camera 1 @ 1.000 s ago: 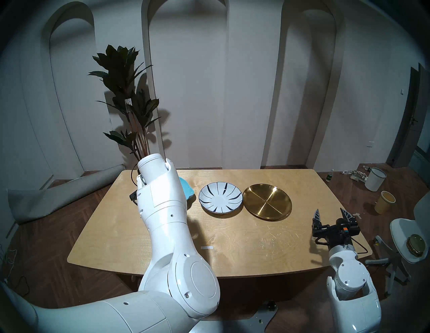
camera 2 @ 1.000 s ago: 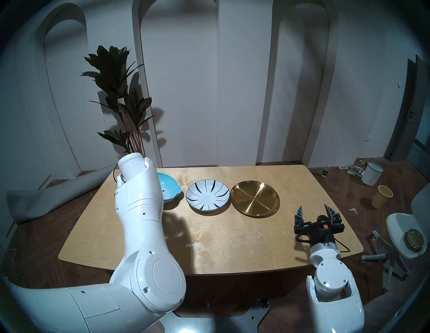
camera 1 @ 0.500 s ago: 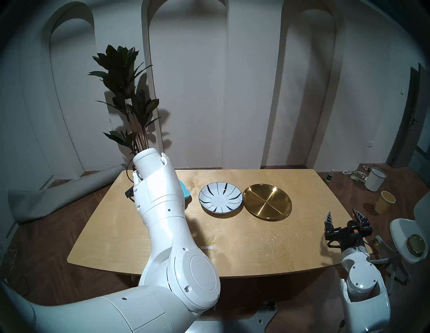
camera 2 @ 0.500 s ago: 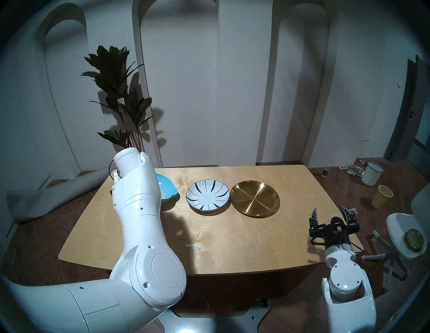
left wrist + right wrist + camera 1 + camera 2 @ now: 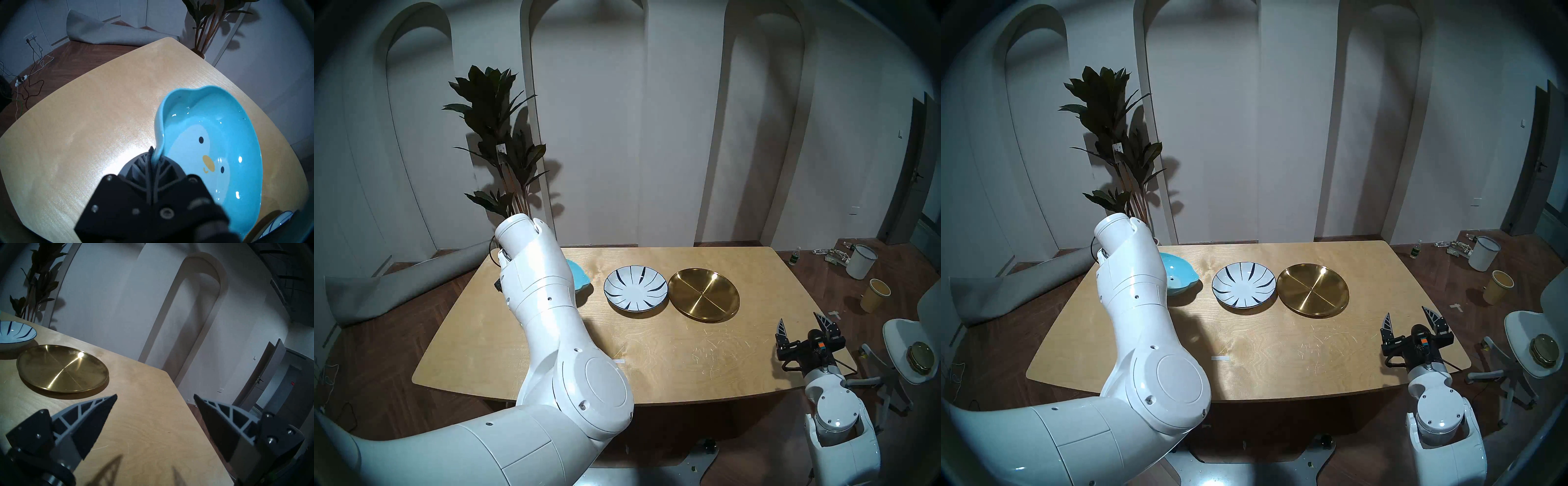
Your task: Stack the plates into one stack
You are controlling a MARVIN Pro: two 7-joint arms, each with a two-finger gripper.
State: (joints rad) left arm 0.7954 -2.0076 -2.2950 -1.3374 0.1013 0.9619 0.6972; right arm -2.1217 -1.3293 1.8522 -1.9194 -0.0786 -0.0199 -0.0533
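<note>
The turquoise penguin-face plate (image 5: 212, 144) is at the table's far left, and my left gripper (image 5: 155, 156) is shut on its near rim. In the head views my left forearm hides that gripper and most of this plate (image 5: 1180, 275), which casts a shadow on the table beneath it. To its right, the white plate with dark-blue stripes (image 5: 635, 288) and the shiny gold plate (image 5: 703, 294) lie flat side by side. My right gripper (image 5: 799, 319) hovers open and empty over the table's right edge, nearer to me than the gold plate (image 5: 62, 368).
The wooden table (image 5: 653, 356) has rounded corners. A potted plant (image 5: 497, 142) stands behind its far-left corner, and a rolled grey mat (image 5: 398, 285) lies on the floor to the left. A yellow paper cup (image 5: 875, 295), a white bucket (image 5: 861, 261) and a white chair (image 5: 901, 334) stand to the right.
My left arm has swung to the left and a little upward, taking the turquoise plate with it. The right gripper drifted right, then came partly back, staying open.
</note>
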